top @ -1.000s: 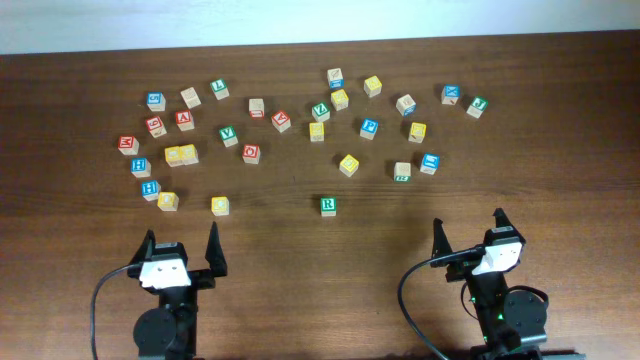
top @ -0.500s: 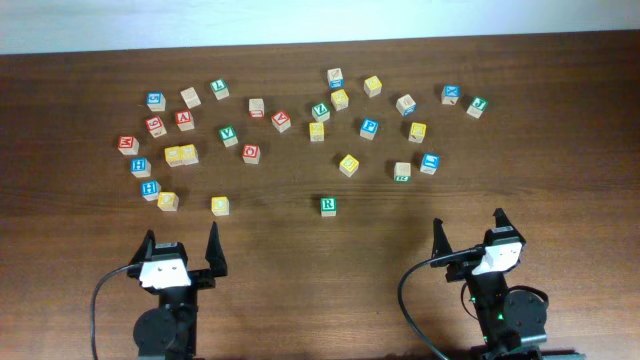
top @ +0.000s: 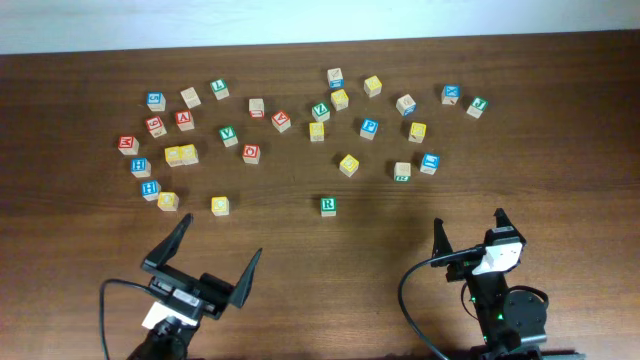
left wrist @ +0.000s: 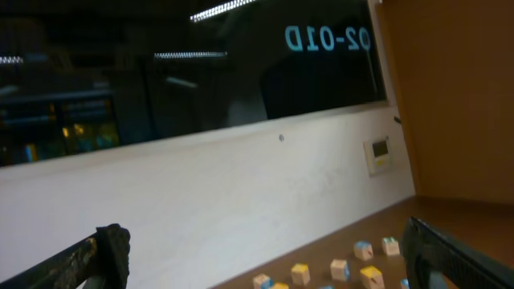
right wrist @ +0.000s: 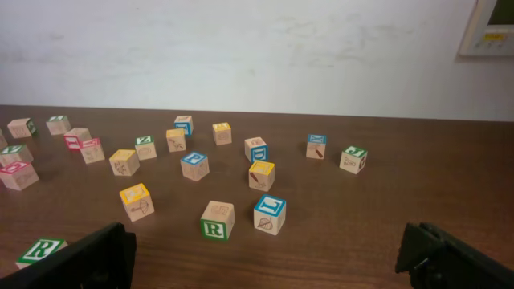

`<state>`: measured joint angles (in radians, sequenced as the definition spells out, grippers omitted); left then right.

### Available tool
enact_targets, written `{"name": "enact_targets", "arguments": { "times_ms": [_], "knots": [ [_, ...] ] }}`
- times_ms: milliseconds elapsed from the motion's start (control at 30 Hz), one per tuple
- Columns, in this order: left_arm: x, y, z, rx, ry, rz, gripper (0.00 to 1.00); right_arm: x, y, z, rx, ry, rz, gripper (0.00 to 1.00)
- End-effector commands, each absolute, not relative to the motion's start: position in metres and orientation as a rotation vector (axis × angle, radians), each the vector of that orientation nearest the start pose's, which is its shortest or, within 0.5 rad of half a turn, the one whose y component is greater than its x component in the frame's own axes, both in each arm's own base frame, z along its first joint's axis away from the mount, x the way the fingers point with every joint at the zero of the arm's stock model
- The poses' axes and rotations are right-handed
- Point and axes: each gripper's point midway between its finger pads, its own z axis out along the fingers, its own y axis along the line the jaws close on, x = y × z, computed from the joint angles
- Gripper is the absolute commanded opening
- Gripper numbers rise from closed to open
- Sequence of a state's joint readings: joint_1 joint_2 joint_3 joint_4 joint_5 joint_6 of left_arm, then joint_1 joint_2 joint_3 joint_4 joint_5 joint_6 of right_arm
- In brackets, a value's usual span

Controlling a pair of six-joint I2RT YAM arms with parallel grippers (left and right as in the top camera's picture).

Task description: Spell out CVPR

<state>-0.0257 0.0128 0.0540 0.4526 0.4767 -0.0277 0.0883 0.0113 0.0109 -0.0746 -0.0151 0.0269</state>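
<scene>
**Overhead view.** The wooden table (top: 300,235) is shown with lettered blocks (top: 251,152) scattered loosely across its far half. The left gripper (top: 210,258) is seen at the near edge, turned at an angle. Its fingers are spread wide and nothing is held between them. The right gripper (top: 468,228) is likewise parted and empty, and is pointed straight toward the scatter. The green R block (top: 328,205) is set apart from the others, nearest the grippers and between them. A green V block (top: 228,133) is found in the left part of the scatter. Most other letters cannot be read with certainty.

**Left wrist view.** The frame is filled by a pale wall (left wrist: 241,185) and a dark window (left wrist: 201,64). Only a few blocks are caught along the bottom edge, between the parted fingertips.

**Right wrist view.** The green R block (right wrist: 40,250) is seen at lower left, near one finger. A second R block (right wrist: 217,221) is placed just beside a blue-edged block (right wrist: 269,213).
</scene>
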Motion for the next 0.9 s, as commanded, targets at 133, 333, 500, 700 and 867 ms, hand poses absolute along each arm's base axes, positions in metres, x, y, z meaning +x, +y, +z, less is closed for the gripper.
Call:
{"name": "enact_targets", "arguments": {
  "times_ms": [133, 333, 500, 700, 867],
  "knots": [
    [0.227, -0.086, 0.328, 0.433, 1.344, -0.346, 0.99, 0.245, 0.021, 0.156, -0.046, 1.649, 0.089, 0.98],
    [0.245, -0.099, 0.326, 0.486, 1.466, -0.441, 0.99, 0.245, 0.021, 0.156, -0.046, 1.649, 0.089, 0.98],
    [0.246, -0.099, 0.364, 0.496, 1.418, -0.429, 0.99, 0.245, 0.021, 0.156, -0.046, 1.649, 0.089, 0.98],
    [0.301, -0.125, 0.329, 0.509, 1.913, -0.767, 0.99, 0.245, 0.021, 0.156, -0.046, 1.649, 0.089, 0.98],
    [0.342, -0.042, 0.266, -0.05, 2.376, -0.317, 0.99, 0.245, 0.021, 0.156, -0.046, 1.649, 0.089, 0.98]
  ]
}}
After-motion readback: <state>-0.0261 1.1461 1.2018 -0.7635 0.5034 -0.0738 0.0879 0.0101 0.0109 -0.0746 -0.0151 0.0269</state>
